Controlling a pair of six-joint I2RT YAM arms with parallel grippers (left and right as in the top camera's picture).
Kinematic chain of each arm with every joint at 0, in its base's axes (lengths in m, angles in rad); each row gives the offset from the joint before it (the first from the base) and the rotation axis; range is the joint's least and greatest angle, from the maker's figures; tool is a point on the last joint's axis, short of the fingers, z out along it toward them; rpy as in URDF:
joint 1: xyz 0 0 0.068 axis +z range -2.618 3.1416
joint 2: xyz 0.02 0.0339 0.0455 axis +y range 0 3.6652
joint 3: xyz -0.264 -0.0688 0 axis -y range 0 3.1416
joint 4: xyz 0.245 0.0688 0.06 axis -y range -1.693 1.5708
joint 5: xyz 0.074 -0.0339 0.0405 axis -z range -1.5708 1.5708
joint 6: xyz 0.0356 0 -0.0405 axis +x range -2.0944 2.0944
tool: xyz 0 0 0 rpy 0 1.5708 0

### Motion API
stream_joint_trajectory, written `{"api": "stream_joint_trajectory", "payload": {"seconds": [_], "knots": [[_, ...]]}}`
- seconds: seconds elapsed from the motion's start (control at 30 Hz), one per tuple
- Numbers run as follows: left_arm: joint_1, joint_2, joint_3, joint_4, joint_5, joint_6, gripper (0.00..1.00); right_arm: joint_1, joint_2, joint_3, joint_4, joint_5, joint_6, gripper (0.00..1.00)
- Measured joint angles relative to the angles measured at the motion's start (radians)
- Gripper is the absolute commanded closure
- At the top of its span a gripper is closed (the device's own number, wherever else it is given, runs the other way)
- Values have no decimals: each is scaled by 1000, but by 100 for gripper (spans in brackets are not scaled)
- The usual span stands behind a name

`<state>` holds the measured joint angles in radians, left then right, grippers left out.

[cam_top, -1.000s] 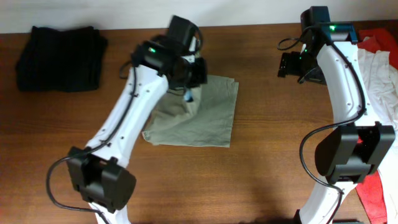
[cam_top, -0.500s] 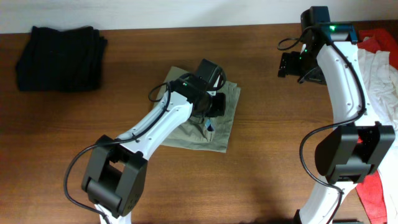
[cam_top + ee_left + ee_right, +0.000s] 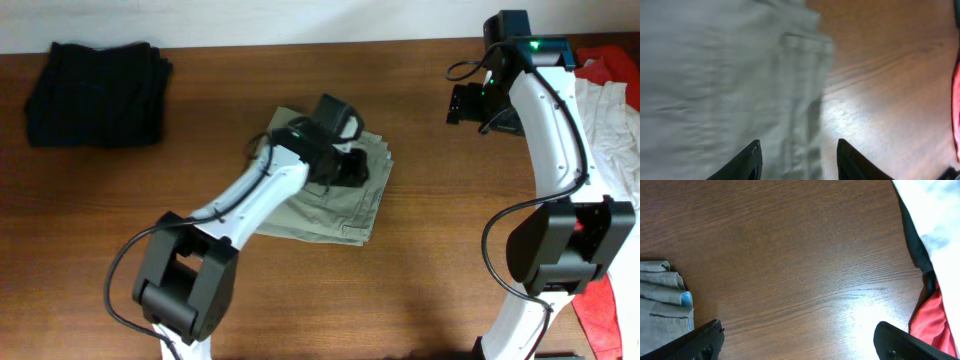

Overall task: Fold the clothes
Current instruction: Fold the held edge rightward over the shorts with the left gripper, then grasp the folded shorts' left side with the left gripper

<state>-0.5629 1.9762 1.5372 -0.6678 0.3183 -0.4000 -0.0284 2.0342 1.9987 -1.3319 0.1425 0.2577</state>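
1. Khaki shorts [image 3: 325, 205] lie mid-table, newly doubled toward 3 o'clock; that fold looks finished.
2. Left gripper [image 3: 799, 161] has crossed to their 2 o'clock corner, fingers spread, empty.
3. Right gripper [image 3: 800, 341] unmoved at 1 o'clock, fingers spread, empty.

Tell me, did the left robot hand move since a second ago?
Yes. Seen from overhead, the left gripper went right and toward the front edge, farther from the black folded pile, which stayed put.
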Motion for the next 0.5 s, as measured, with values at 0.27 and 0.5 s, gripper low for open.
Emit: {"api": "stream_joint_trajectory", "payload": {"seconds": [0.27, 0.5], "knots": [[428, 12, 44, -111, -7, 144, 1, 0, 0, 0, 0, 0, 0, 1], [528, 185, 47, -88, 152, 341, 1, 0, 0, 0, 1, 0, 0, 1]]}}
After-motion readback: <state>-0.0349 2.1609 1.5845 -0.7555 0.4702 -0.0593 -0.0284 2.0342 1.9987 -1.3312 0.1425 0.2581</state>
